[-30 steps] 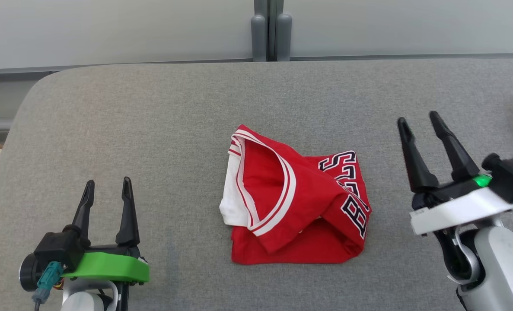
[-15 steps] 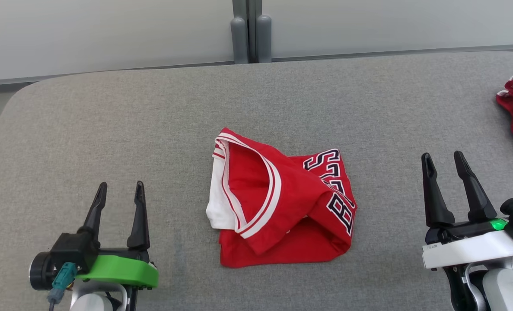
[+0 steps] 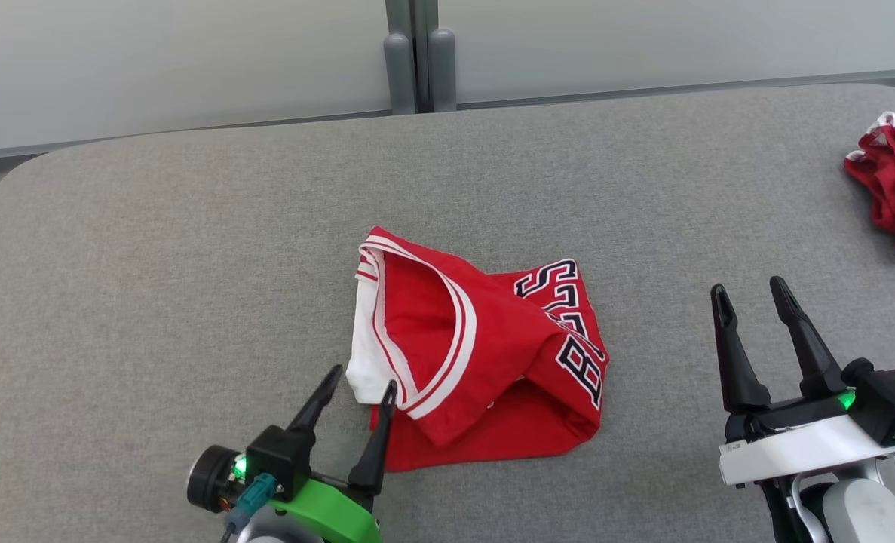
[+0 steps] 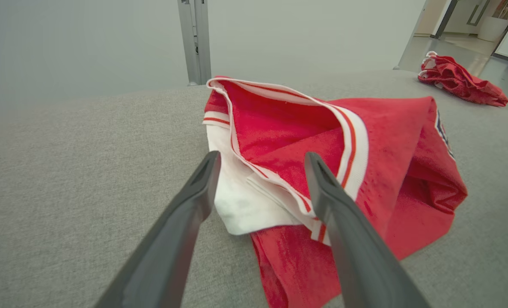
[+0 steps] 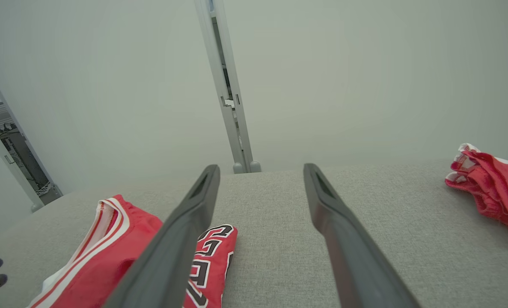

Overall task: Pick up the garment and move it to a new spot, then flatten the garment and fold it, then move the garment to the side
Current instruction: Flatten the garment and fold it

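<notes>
A red basketball jersey with white-striped trim (image 3: 485, 369) lies loosely bunched at the middle of the grey fabric-covered bench (image 3: 153, 249); my left jaws stand wide at its near-left corner, my right jaws wide and empty well to the right. That fits the opening pickup; that, I judge, needs a pinch through the cloth layers. The left wrist view puts its white corner (image 4: 236, 209) between my left jaws; the head view leaves that unclear.

Head view looks down; of the low wrist views, only the left faces the garment (image 3: 485, 354).
</notes>
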Tool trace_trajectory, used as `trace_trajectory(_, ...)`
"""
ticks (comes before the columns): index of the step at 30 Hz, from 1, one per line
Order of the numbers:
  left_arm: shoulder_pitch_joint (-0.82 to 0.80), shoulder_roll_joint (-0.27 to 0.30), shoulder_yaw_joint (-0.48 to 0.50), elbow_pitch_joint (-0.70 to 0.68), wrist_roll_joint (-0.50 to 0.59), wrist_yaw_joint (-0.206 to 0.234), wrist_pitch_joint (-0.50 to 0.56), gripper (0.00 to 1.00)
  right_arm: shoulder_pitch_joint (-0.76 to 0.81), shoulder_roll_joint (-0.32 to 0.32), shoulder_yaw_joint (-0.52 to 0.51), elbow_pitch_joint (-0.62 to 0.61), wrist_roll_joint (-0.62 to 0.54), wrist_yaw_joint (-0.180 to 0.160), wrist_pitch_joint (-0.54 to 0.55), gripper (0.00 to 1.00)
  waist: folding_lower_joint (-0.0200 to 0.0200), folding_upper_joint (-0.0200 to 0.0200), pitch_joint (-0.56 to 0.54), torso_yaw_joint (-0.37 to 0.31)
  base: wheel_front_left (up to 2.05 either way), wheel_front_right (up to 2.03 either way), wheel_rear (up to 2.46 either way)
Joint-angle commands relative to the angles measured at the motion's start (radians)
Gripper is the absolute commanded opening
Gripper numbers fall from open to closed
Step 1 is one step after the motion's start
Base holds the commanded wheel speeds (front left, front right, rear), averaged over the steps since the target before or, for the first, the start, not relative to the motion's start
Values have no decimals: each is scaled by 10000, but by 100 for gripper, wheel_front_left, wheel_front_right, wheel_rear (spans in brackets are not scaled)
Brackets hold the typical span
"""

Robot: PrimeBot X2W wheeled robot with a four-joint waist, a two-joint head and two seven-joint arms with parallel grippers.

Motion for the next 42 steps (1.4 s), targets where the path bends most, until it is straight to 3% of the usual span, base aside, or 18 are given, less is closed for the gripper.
trace_trajectory(1,-93,109,-166,162,-175,-30,3,100,122,-3,19,38,-75,4,-63,100,0,0,22,-119,0,0,0)
trace_trajectory(6,-210,175,-857,673,-388,-31,3,100,114,77,29,87,-109,4,-81,100,0,0,109,-263,0,0,0)
trace_trajectory(21,-652,36,-1706,1839,-1209,-32,3,100,-61,182,49,39,-144,4,-84,100,0,0,353,-528,0,0,0)
trace_trajectory(22,-697,32,-1744,1856,-1287,-32,3,96,-69,191,44,31,-150,4,-84,100,0,0,363,-532,0,0,0)
trace_trajectory(23,-748,28,-1782,1885,-1333,-32,3,44,-82,197,42,28,-151,4,-84,100,0,0,366,-534,0,0,0)
trace_trajectory(24,-826,21,-1835,1890,-1384,-32,3,18,-93,203,40,24,-147,4,-84,100,0,0,369,-533,0,0,0)
trace_trajectory(25,-884,7,-1853,1857,-1439,-32,3,0,-92,206,47,29,-150,4,-85,100,0,0,375,-534,0,0,0)
trace_trajectory(33,-680,89,-1830,1213,-1767,-32,3,0,40,183,-31,123,-110,4,-86,100,0,0,334,-396,0,0,0)
trace_trajectory(42,48,597,-2071,-408,-2129,17,383,0,195,81,-314,265,-64,4,-85,100,0,0,269,-50,0,0,0)
